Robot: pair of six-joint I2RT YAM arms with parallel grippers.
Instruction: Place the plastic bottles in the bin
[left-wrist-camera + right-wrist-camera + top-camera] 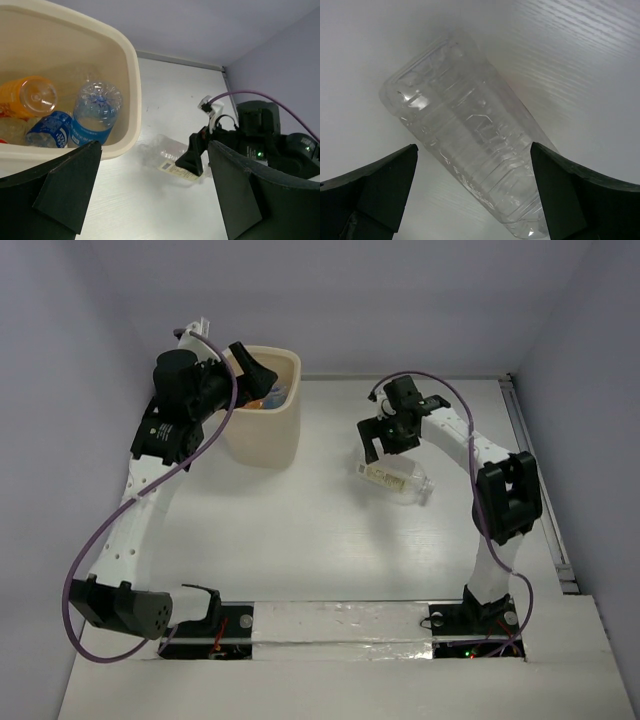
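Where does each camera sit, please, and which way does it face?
Top external: above and behind the arm bases, looking down on the table; both arms show, left hand over the bin, right hand over the clear bottle.
Left wrist: above the bin's rim, looking into it and across to the right arm; own hand's tips below.
Right wrist: directly over the clear bottle, looking down; own hand's tips below.
Shared: all three show that bottle lying on the table.

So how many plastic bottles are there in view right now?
4. In the bin: one orange bottle and two blue-labelled bottles. On the table: one clear bottle, under the right arm's open jaws. The bin may hide more.
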